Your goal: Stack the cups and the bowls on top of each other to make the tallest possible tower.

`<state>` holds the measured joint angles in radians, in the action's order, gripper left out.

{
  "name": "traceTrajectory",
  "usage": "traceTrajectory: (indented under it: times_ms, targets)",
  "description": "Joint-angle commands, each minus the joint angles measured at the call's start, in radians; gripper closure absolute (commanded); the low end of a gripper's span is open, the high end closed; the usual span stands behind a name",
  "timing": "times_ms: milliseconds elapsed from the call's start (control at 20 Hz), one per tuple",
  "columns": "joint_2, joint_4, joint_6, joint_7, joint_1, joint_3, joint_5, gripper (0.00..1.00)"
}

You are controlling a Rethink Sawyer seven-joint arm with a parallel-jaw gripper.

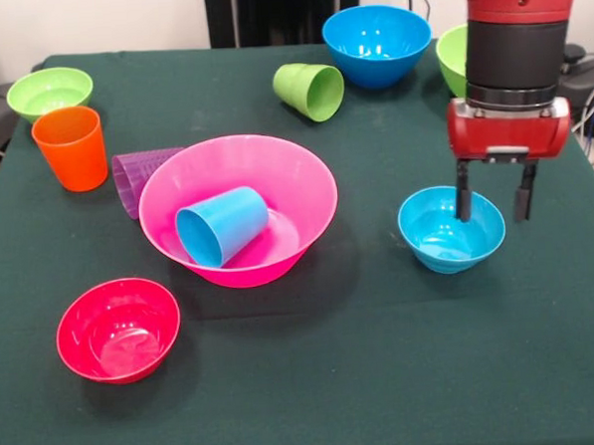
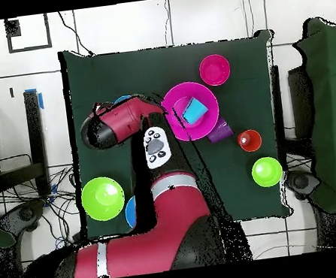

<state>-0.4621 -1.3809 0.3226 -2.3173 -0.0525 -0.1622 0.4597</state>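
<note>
A dark green cloth (image 1: 385, 377) covers the table, and behind it stands a pale wall; the overhead view shows a white tiled floor (image 2: 209, 19) around the table. In the middle lies the pink bowl (image 1: 238, 208), very large and glossy, and inside it a light blue cup (image 1: 222, 226) lies on its side with the mouth toward the camera. A purple cup (image 1: 135, 176) lies on its side just behind the pink bowl at the left, touching it or nearly so. Near it an orange cup (image 1: 71, 147) stands upright, and a small green bowl (image 1: 49, 93) is behind that one. A red bowl (image 1: 117, 329) sits alone in front. Farther back a green cup (image 1: 310, 90) lies tilted beside a blue bowl (image 1: 377, 45) (a second green bowl (image 1: 454, 60) is half hidden by the arm). The gripper (image 1: 494, 197) is open, its two fingers astride the right rim of a small light blue bowl (image 1: 451, 229), one inside and one outside.
</note>
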Motion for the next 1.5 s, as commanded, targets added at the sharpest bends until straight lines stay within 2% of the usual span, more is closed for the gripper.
traceTrajectory:
  times_ms: [50,350,600,1150,1200,1350,1500]
  targets:
    - [0.035,0.067,-0.020,0.062,0.013,0.004,0.089,0.00]
    - [0.079,0.118,-0.081,0.065,0.040,0.043,0.149,0.00]
    - [0.075,0.107,-0.053,0.079,0.020,0.011,0.137,0.00]
    - [0.088,0.139,-0.038,0.125,0.022,0.001,0.187,0.00]
    - [0.088,0.134,-0.029,0.129,0.018,-0.009,0.183,0.00]
    - [0.087,0.069,0.078,0.188,-0.042,-0.107,0.117,0.00]
    - [0.092,0.028,0.112,0.179,-0.054,-0.125,0.094,0.00]
